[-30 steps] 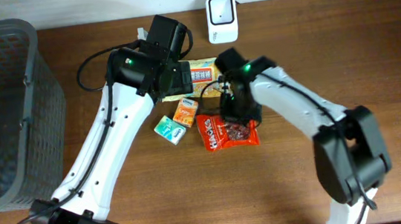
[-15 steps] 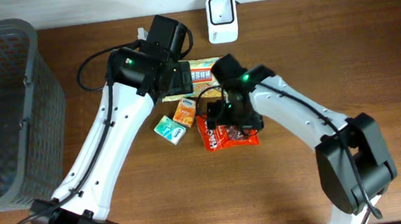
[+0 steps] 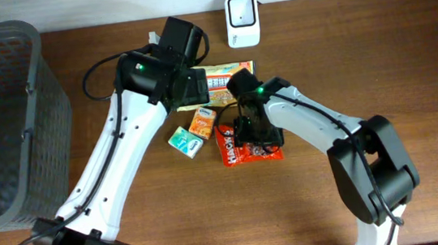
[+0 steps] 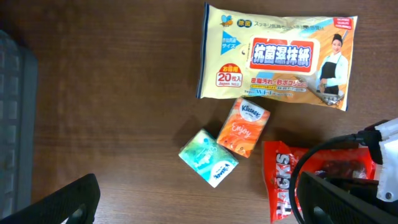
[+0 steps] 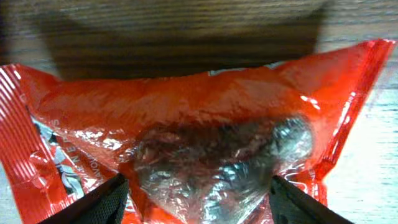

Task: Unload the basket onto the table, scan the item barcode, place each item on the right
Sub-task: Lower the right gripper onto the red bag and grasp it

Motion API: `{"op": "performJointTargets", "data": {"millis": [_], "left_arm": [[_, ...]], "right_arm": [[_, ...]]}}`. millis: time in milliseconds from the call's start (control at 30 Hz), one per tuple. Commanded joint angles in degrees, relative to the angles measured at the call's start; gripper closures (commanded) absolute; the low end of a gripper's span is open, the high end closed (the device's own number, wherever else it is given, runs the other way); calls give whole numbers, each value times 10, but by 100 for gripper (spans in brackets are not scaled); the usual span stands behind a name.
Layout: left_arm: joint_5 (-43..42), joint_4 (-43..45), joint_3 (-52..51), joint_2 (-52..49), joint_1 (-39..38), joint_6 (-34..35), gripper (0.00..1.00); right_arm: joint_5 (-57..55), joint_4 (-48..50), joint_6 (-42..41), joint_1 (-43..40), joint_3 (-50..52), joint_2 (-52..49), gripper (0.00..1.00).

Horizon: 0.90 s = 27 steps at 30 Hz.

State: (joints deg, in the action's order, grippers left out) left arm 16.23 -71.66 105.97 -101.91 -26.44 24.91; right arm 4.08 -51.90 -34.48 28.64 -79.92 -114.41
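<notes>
The red crinkly foil snack bag (image 5: 205,124) is seen lying flat on the brown wooden worktop (image 3: 375,57), well apart from the white box-shaped scanner (image 3: 242,20). The right tool (image 5: 198,186) is held just over the bag, fingers spread to either side of it — nothing is gripped. The left tool (image 4: 199,186) is spread wide and empty, above a small orange tissue pack (image 4: 244,126).

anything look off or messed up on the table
Nothing stands out. The red bag is crinkled but lies flat under the right gripper, with no tear or spill showing. The wipes pack, orange tissue pack and green tissue pack lie at loose angles, all intact.
</notes>
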Motion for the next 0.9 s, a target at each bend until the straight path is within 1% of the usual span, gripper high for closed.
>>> {"op": "performJointTargets", "data": {"millis": [0,67,100,133,167,300,433,533,567,600,633,667,700,833,867], "left_arm": [[-4,-7,-1,-3,14,-1,1],[-4,-7,-1,-3,15,-1,1],[-4,-7,-1,-3,15,-1,1],[-4,-7,-1,-3,15,-1,1],[-4,-7,-1,-3,15,-1,1],[0,-7,-1,-3,15,-1,0],[0,-7,-1,-3,16,-1,0],[0,-7,-1,-3,16,-1,1],[1,-7,-1,-3,16,-1,1],[0,-7,-1,-3,16,-1,1],[0,-7,-1,-3,16,-1,1],[0,-7,-1,-3,16,-1,1],[0,-7,-1,-3,16,-1,1],[0,-9,-1,-3,16,-1,1],[0,-11,-1,-3,16,-1,1]], "right_arm": [[-11,7,-5,-1,10,-33,55],[-12,5,-5,-2,7,-33,71],[-12,3,-5,-2,5,-33,76],[-12,1,-5,-3,2,-33,89],[-11,-4,-5,-6,-4,-33,96],[-14,-45,0,-25,-46,-33,96],[-14,-70,28,-44,-88,-33,96],[-10,-80,28,-50,-97,-33,96],[4,-82,28,-50,-96,-33,82],[16,-80,28,-49,-92,-33,48],[29,-77,28,-45,-88,-33,27],[30,-75,28,-39,-85,-33,18],[28,-67,28,-30,-79,-34,11],[23,-19,20,-6,-50,-44,11],[10,-17,2,-3,-44,-48,11]]}}
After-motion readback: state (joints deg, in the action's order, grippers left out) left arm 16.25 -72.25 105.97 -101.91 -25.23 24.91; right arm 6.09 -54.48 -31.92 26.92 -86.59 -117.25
